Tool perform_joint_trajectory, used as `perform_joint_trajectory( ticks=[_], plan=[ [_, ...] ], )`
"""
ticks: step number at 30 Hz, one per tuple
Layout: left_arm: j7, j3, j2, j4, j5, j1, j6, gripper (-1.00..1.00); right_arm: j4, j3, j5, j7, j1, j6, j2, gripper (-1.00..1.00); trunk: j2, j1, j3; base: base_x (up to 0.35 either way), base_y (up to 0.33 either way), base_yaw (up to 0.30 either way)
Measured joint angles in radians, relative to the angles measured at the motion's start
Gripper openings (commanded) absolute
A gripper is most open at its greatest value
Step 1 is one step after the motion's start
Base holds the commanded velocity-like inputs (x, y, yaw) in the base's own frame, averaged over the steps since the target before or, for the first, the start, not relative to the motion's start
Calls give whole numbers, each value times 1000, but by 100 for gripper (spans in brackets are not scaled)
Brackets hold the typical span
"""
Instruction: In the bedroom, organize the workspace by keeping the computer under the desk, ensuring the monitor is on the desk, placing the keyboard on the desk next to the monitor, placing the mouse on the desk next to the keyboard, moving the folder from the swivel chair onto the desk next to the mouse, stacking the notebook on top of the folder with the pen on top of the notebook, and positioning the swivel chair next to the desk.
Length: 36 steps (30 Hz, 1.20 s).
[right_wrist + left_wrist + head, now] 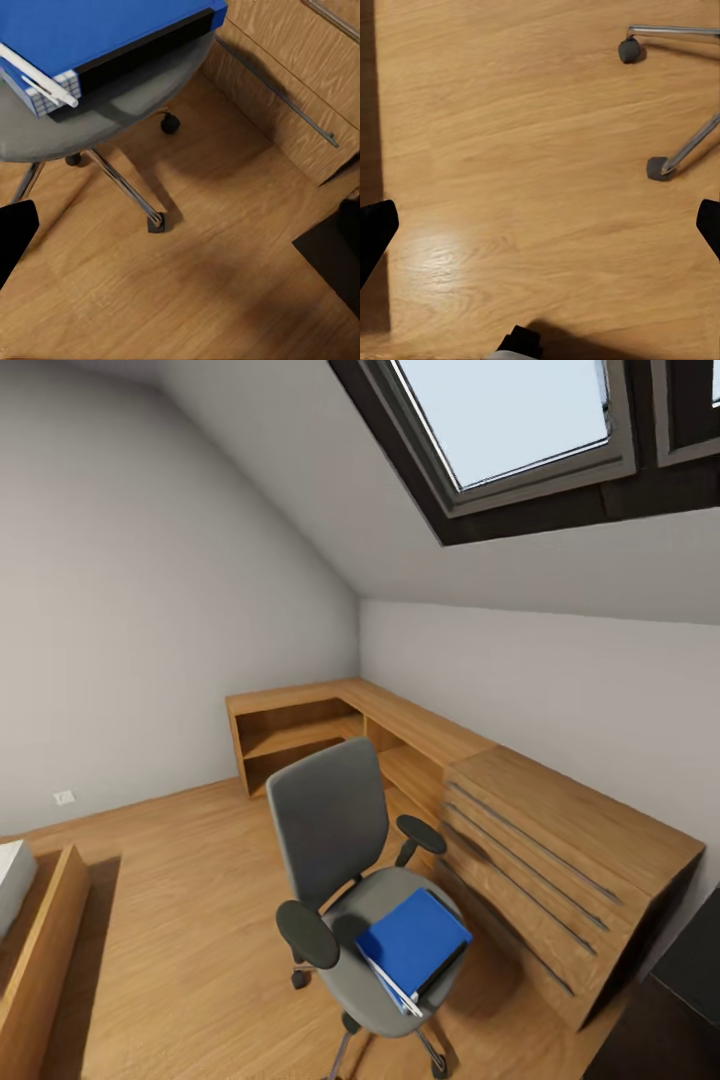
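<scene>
Resting on swivel chair (345, 860) seat: folder (413, 938) | oak cabinets (560, 840) just beside

We see the swivel chair (345, 880) with its chrome base cut off at the head view's lower edge, and the folder (413, 943) on its seat covers the seat's front right part; in the right wrist view the folder (97, 37) runs off the picture's edge. Of the desk (692, 960) we get only a dark corner at the right edge. The left gripper's fingers (375, 229) show only as dark tips at the frame edges, and of the right gripper's we make out one finger (13, 229) clearly.
</scene>
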Motion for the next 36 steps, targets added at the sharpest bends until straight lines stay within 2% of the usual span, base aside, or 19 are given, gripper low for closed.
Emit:
perform_joint_trajectory(
  ticks=[5, 12, 13, 19, 20, 26, 27, 28, 30, 31, 33, 36],
  plan=[
    [-1, 4, 0, 3, 0, 0, 2, 100, 0, 0, 1, 0, 0, 0, 0, 100, 0, 0, -4, 6, 0, 221],
    [-3, 3, -1, 33, 0, 0, 5, 100, 10, 0, 5, 0, 0, -1, -3, 100, 0, 0, -6, 136, 0, 45],
    [-2, 3, -1, 41, 0, 0, 4, 100, 25, 0, 58, 1, 0, -5, -5, 100, 0, 0, -6, 53, 0, 5],
    [-4, 0, -1, 43, -6, 0, 3, 100, 24, 0, 145, 3, 0, -13, -6, 100, 0, 0, -6, 23, 0, 2],
    [-5, -1, -1, 43, -9, 0, 3, 100, 23, -1, 171, 3, 0, -19, -7, 100, 0, 0, -6, 6, 0, 1],
    [-8, 0, 1, 36, -11, 0, 16, 100, -21, 0, 210, 0, -3, -16, -10, 100, 0, 0, -6, 2, 0, 0],
    [-8, 3, 1, 20, -8, -11, 105, 100, -138, -2, 216, 2, -10, 103, -40, 100, 0, 0, -5, 0, 0, 0],
    [-7, 9, 3, -1, -8, -24, 136, 100, -196, -3, 214, 7, -14, 165, -58, 100, 0, 0, -5, 0, 0, 0],
    [-6, 24, 6, -31, -5, -39, 168, 100, -243, -6, 213, 22, -25, 226, -75, 100, 0, 0, -5, 0, 0, 0],
    [-5, 50, 9, -65, -3, -51, 204, 100, -285, -9, 212, 44, -42, 286, -87, 100, 0, 0, -5, 0, 0, 0],
    [-4, 92, 12, -102, 0, -63, 252, 100, -320, -19, 208, 71, -67, 346, -96, 100, 0, 0, -5, 0, 0, 0],
    [-3, 175, 14, -158, -4, -79, 344, 100, -352, -51, 203, 117, -111, 439, -102, 100, 0, 0, -5, 0, 0, 0]
  ],
)
